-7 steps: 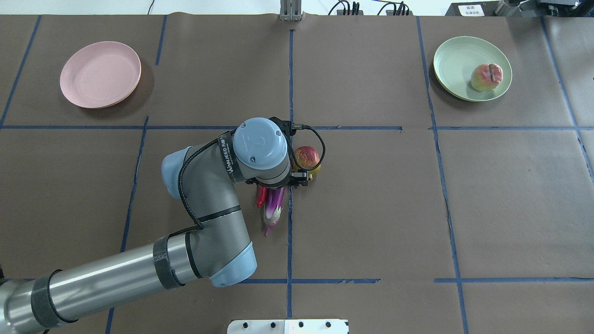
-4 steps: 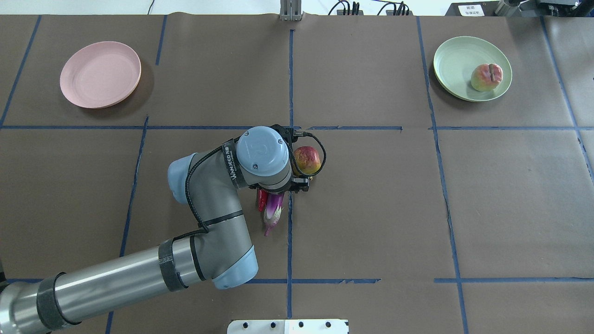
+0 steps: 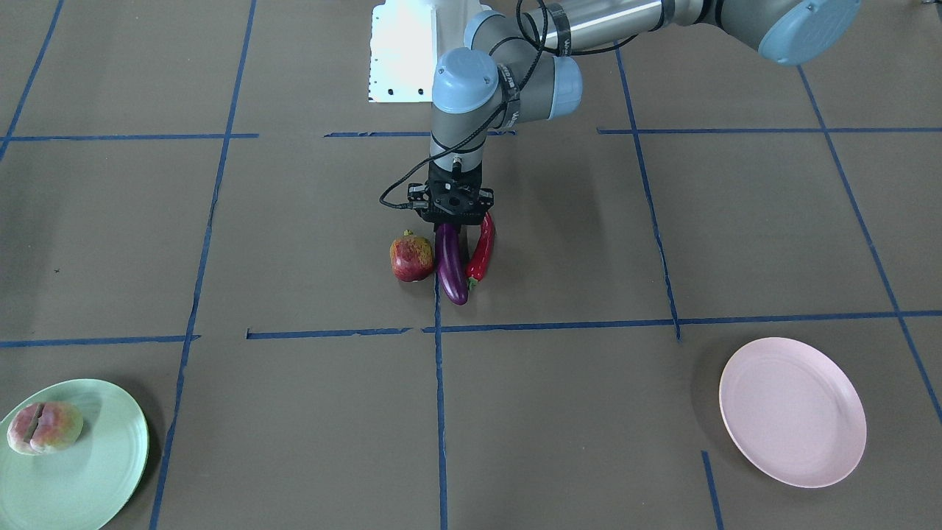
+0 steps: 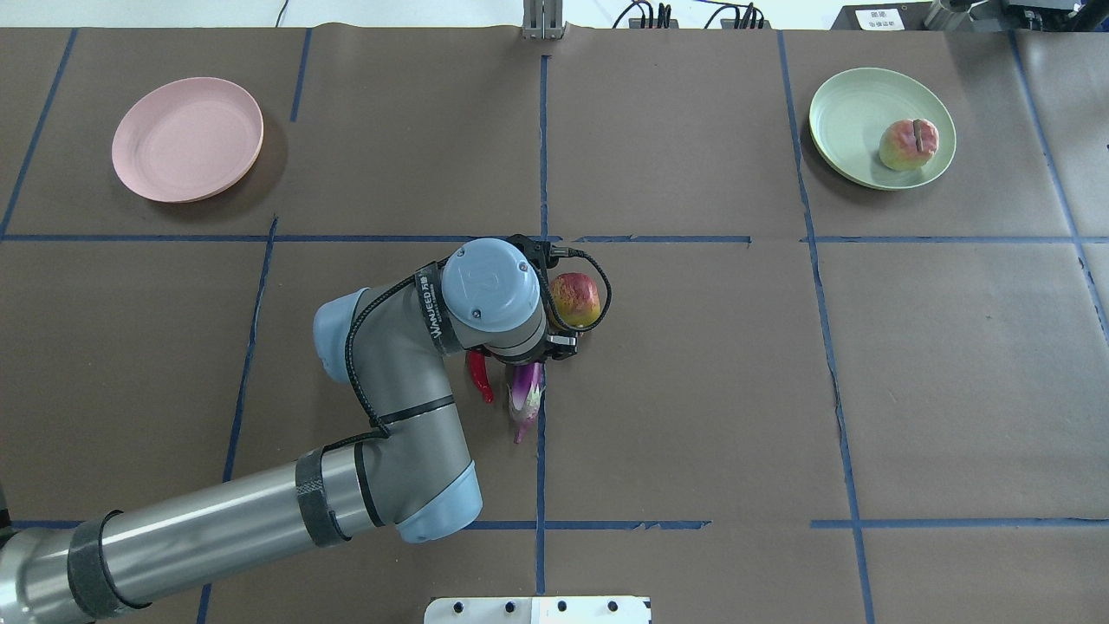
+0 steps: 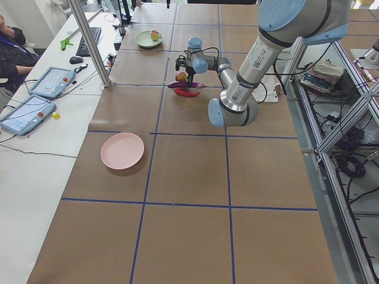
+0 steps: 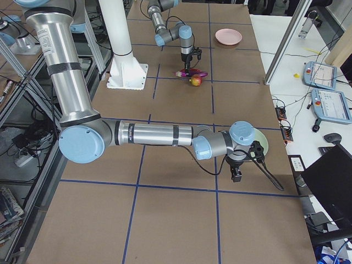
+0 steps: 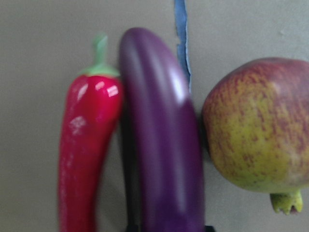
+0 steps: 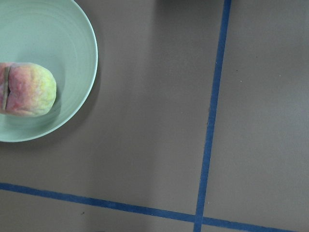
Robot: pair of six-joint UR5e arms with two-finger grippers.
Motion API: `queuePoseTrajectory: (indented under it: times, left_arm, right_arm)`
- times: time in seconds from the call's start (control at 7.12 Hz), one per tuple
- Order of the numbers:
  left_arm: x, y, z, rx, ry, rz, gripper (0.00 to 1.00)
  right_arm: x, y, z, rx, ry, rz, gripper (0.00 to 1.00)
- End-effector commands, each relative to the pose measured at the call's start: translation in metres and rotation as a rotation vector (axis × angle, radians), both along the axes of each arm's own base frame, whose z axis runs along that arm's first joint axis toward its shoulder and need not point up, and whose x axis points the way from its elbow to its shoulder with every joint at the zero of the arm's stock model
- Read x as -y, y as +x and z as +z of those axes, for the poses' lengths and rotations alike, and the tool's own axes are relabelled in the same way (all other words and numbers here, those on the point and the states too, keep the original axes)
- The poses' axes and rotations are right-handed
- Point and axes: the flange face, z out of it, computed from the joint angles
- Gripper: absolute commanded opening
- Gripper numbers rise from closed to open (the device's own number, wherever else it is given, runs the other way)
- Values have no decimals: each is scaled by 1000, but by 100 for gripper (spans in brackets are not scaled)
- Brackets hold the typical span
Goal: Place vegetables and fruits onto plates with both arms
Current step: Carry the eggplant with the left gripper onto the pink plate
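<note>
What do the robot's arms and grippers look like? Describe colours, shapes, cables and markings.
Both the left arm and right arm are silver-grey tubes with rounded light-blue joint caps. Black straps hold black cables; the left wrist band carries white lettering. The left gripper and right gripper are small and black.

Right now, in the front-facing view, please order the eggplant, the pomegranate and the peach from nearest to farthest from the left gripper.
1. eggplant: directly below the left gripper, at the table's middle.
2. pomegranate: beside the eggplant, on the view's left.
3. peach: far away on the green plate, in the view's lower left corner.
</note>
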Motion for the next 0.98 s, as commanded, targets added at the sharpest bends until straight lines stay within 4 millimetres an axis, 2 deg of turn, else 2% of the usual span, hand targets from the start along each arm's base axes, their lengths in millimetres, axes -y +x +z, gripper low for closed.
queuePoseTrajectory:
  times: [0.0,0.14,0.28,0.42,0.56,0.7,0.84]
  left_arm:
    - [39,-78,-11,-61,-60,-11,0]
    - [64,-125,-6,-87,-88,-39,0]
    - [96,-158,14,-68,-115,-98,0]
    - [139,-198,53,-22,-140,-172,0]
    - [189,-238,93,27,-139,-137,0]
    - [238,-289,142,79,-111,-80,0]
    - [275,-335,192,150,-60,-19,0]
  right_arm:
    - [1,0,-1,0,2,0,100]
    - [1,0,-1,0,2,0,100]
    - [0,-1,0,0,-1,0,100]
    - [0,-1,1,2,-3,-1,100]
    - [0,-1,1,2,-3,-1,100]
    - [0,-3,0,4,-6,0,100]
    - [0,-3,-1,6,-6,1,100]
